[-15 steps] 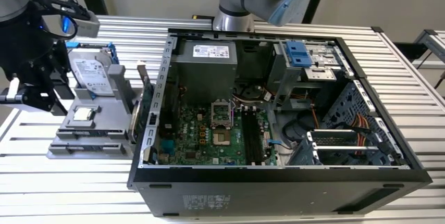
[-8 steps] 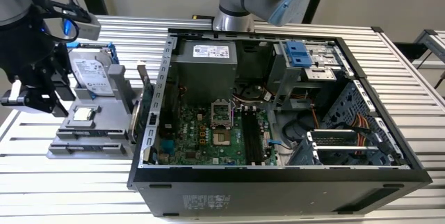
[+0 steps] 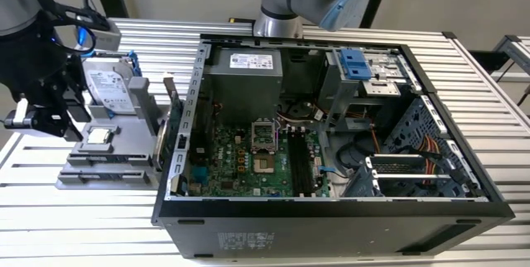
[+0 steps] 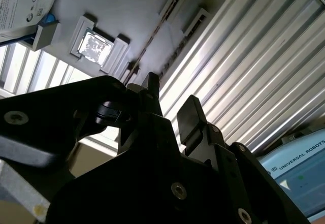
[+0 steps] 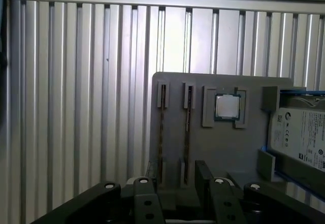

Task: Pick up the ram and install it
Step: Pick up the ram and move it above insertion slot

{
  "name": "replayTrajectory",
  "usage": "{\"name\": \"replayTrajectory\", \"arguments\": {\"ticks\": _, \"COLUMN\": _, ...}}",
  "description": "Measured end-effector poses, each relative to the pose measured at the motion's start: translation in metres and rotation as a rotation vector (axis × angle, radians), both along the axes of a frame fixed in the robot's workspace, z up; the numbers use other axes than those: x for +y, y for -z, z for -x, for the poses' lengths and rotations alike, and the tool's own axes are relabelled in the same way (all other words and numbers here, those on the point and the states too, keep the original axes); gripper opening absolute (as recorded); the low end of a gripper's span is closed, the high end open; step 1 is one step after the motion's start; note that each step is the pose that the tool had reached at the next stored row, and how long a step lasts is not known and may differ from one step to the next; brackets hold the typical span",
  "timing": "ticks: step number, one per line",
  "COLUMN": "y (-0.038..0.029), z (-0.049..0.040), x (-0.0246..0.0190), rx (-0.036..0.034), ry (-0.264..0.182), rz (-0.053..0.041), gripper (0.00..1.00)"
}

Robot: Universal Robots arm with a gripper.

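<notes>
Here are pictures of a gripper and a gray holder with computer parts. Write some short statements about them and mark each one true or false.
1. The gripper is open and holds nothing. True.
2. The gripper is above the computer case. False: it is above the gray holder, which is to the exterior view's left of the case.
3. The processor lies flat on the holder. True.
4. The ram lies flat on the holder. False: it stands on edge in the holder's slots.
</notes>
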State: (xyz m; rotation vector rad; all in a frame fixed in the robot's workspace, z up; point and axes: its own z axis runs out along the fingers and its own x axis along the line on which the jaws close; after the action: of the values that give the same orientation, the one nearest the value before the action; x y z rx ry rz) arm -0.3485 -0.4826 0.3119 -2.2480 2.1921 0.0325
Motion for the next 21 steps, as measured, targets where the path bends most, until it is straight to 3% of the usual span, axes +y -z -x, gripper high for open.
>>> {"name": "replayTrajectory", "arguments": {"ticks": 21, "y": 0.0128, "z": 0.0002, "x": 0.0001, "rx": 0.0021, "ry": 0.000, "rz": 0.0021, "gripper": 1.00}}
